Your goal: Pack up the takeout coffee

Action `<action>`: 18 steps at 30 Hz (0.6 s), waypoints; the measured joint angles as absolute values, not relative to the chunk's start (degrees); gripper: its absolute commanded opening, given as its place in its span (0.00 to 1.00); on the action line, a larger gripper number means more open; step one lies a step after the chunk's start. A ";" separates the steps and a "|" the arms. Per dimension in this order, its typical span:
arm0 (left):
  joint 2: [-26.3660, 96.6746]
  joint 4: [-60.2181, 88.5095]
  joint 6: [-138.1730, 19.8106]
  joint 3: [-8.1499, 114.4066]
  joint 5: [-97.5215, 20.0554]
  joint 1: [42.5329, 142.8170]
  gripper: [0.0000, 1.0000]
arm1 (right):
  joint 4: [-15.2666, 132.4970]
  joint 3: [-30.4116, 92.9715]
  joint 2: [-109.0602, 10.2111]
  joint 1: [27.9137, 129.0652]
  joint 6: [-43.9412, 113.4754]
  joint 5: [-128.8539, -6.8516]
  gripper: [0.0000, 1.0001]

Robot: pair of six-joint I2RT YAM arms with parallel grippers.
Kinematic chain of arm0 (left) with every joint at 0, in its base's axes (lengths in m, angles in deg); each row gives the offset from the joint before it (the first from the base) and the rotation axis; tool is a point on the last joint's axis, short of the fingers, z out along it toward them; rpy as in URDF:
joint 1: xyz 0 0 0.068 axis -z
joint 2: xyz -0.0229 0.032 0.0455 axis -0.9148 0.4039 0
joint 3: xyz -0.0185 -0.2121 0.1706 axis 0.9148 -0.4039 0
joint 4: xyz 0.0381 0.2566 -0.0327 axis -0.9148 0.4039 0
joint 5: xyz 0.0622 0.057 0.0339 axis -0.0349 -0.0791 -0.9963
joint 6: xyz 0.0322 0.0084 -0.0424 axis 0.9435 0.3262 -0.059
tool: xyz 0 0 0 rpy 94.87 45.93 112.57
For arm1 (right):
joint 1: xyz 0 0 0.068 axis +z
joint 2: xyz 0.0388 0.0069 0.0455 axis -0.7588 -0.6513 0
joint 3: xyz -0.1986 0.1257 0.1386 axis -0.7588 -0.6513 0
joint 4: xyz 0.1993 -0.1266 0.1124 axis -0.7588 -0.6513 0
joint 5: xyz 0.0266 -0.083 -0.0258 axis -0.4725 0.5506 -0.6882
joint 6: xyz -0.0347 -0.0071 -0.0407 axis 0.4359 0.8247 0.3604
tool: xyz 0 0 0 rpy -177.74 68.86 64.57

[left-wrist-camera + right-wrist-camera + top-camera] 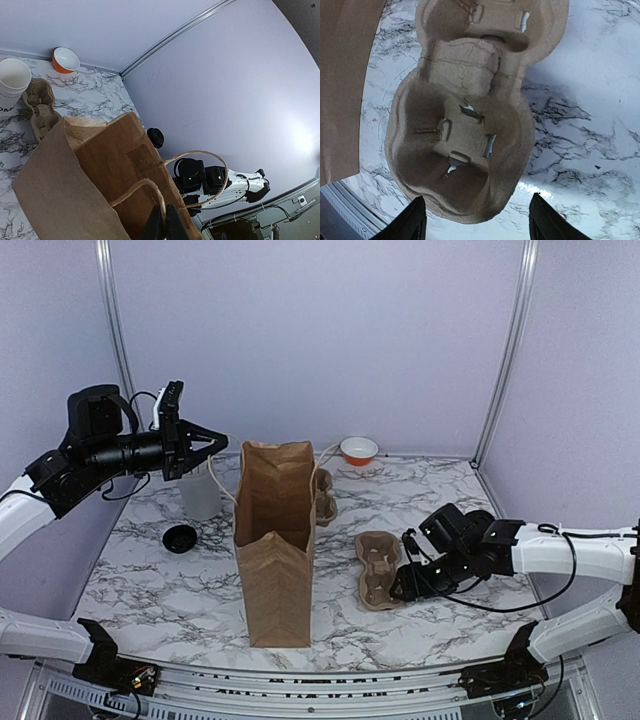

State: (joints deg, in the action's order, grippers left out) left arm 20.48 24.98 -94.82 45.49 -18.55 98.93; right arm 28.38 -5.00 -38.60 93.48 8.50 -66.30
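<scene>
Marble desk: the left tool is clamped on the bag handle of an upright paper bag. The right tool gapes over a cup carrier. A white cup stands left of the bag, its mouth open, with no lid on it.

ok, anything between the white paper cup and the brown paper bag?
Only the bag's handle. The white cup stands apart, left of the paper bag; its mouth is open, left pincer shut on a handle.

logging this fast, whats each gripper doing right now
Left gripper: shut on the paper bag handle.
Right gripper: open, fingers either side of the cup carrier, holding nothing.
</scene>
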 measured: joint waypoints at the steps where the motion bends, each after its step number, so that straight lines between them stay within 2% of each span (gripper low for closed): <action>1: 20.59 25.22 -94.85 45.67 -18.53 98.80 0.06 | 28.77 -5.15 -38.60 93.48 7.87 -66.32 0.67; 12: 23.32 29.42 -97.97 45.89 -14.92 96.79 0.06 | 30.52 -6.62 -39.41 93.57 1.66 -66.19 0.67; 18: 21.85 29.86 -97.75 45.84 -14.83 96.76 0.07 | 30.96 -4.76 -42.52 98.27 -1.14 -63.61 0.67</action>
